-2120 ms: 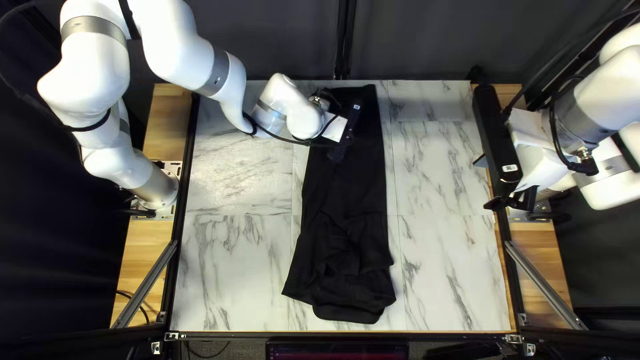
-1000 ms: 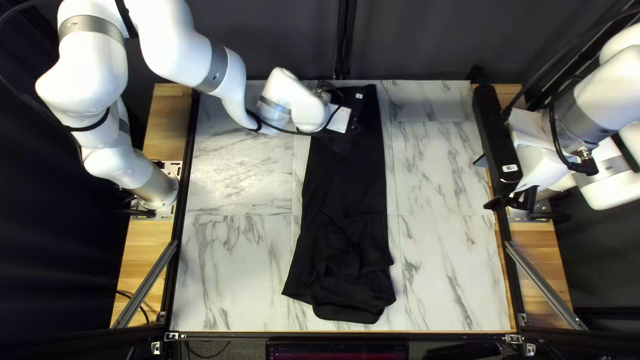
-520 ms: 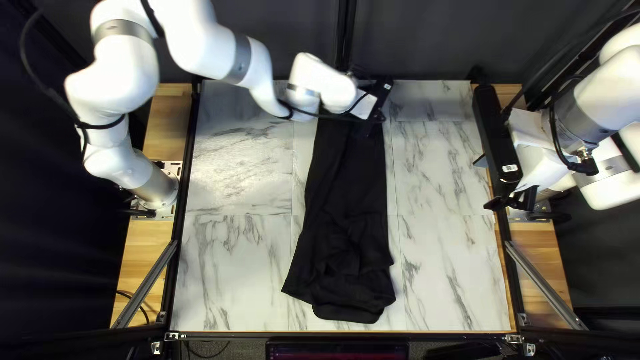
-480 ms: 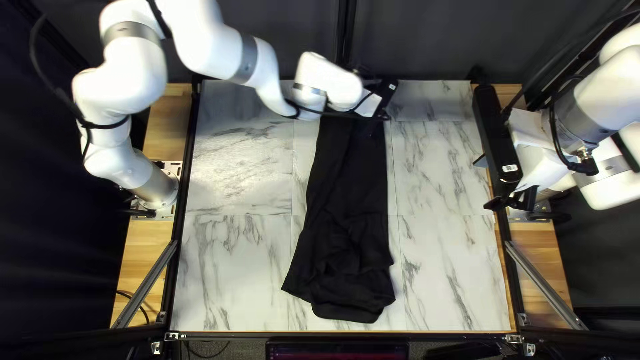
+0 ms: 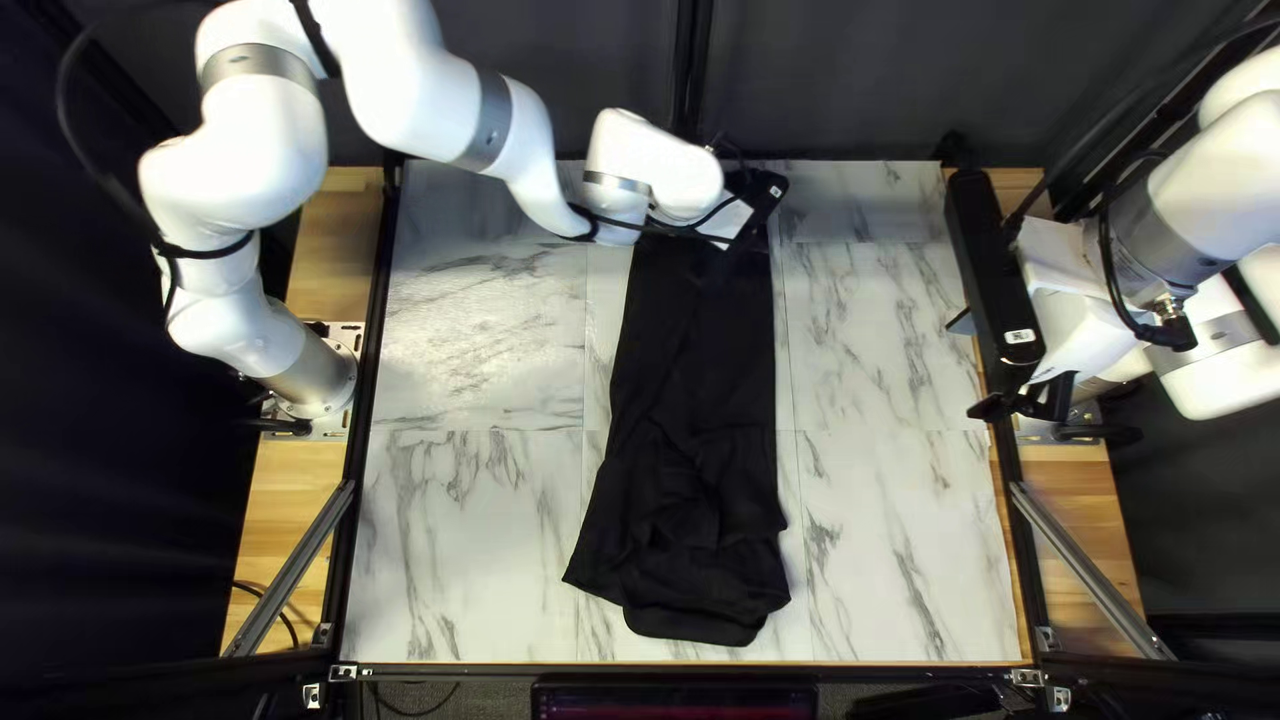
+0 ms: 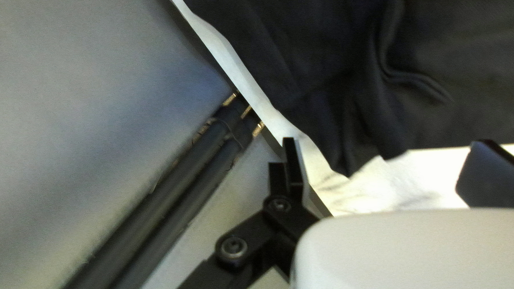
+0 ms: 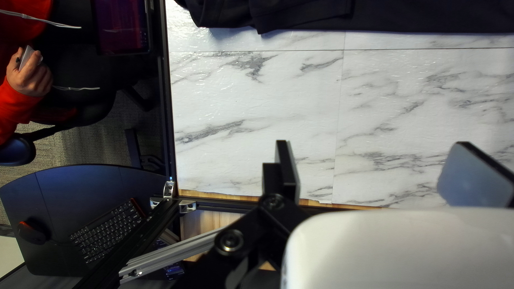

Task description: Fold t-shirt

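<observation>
Black cloth t-shirt: in a long, narrow strip point(image 5: 694, 387) down the middle of the marble-patterned bench point(image 5: 894, 347), its near end wider and rumpled, its far end partly hidden under the left arm's wrist.
Just changed: the white left arm point(image 5: 440, 100) has shifted its wrist toward the right of the top left view; the strip's far left edge now lies slightly further in, while its near end looks the same.
Meaning for task: the long side seems to have been tidied inward, so the lengthwise folding looks mostly done; the end-to-end fold probably comes next.
Left gripper: point(image 6: 388, 160) fingers spread wide, nothing pinched, at the bench's far edge with the cloth just ahead.
Right gripper: point(image 7: 380, 174) fingers also well apart, holding nothing, by the bench's right edge and well apart from the shirt.
In the way: the left arm covers the far end; two black poles point(image 6: 176, 182) stand beyond the edge near the left gripper, before the grey curtain point(image 6: 96, 80), and could be bumped.
Likely snag: the rumpled layers may slide or bunch when lifted.
Around: a hand point(image 7: 29, 72) in a red sleeve point(image 7: 16, 107), a black keyboard point(image 7: 107, 225) and a dark mouse point(image 7: 31, 233), all off the bench.
</observation>
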Controlling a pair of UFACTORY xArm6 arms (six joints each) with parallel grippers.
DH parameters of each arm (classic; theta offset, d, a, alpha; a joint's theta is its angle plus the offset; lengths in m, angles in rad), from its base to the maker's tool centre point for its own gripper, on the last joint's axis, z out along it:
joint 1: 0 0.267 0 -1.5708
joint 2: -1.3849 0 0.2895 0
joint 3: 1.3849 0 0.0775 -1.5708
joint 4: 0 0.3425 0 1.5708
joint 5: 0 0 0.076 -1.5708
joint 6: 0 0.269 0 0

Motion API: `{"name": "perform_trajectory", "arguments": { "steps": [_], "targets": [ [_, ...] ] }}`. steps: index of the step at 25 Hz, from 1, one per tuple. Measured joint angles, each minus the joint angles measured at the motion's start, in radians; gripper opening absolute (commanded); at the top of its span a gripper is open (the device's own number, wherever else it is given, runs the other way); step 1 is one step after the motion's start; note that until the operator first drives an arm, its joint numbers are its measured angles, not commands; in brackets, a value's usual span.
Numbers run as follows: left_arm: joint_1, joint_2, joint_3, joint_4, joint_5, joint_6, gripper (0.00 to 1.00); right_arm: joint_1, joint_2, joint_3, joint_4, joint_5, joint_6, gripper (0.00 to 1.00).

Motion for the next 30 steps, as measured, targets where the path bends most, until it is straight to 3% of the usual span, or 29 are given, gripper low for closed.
{"name": "perform_trajectory", "arguments": {
  "steps": [7, 15, 22, 30],
  "targets": [
    [0.087, 0.037, 0.012, -0.032, -0.112, 0.110, 1.00, 0.000, 0.000, 0.000, 0.000, 0.000, 0.000, 1.00],
    [0.075, 0.028, 0.057, 0.040, -0.151, -0.017, 1.00, 0.000, 0.000, 0.000, 0.000, 0.000, 0.000, 1.00],
    [0.033, 0.073, 0.002, 0.160, -0.084, -0.186, 1.00, 0.000, 0.000, 0.000, 0.000, 0.000, 0.000, 1.00],
    [0.010, 0.117, -0.065, 0.215, 0.021, -0.252, 1.00, 0.000, 0.000, 0.000, 0.000, 0.000, 0.000, 1.00]
  ]
}}
